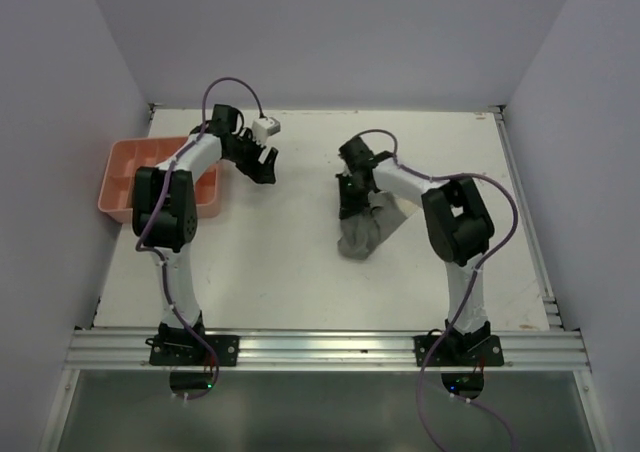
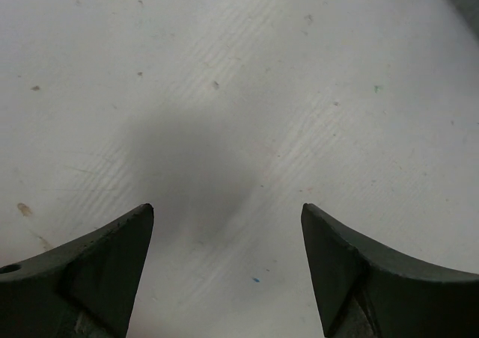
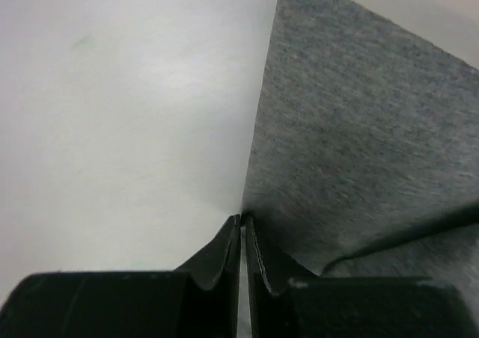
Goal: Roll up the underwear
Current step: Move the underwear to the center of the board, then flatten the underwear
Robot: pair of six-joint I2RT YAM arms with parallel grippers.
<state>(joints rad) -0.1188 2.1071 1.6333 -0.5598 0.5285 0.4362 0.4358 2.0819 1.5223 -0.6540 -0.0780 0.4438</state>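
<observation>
A grey underwear (image 1: pixel 362 230) lies bunched on the white table, right of centre. My right gripper (image 1: pixel 350 204) is at its far left edge. In the right wrist view the jaws of that gripper (image 3: pixel 243 220) are pressed together, with the corner of the grey cloth (image 3: pixel 359 128) pinched at their tips. The cloth spreads up and to the right from there. My left gripper (image 1: pixel 265 164) hovers over bare table to the left of the underwear. Its fingers (image 2: pixel 344 263) stand wide apart with only the tabletop between them, so this gripper (image 2: pixel 227 211) is open.
A pink compartment tray (image 1: pixel 120 167) sits at the table's left edge, partly behind the left arm. Walls close off the table at the back and on both sides. A metal rail (image 1: pixel 320 347) runs along the near edge.
</observation>
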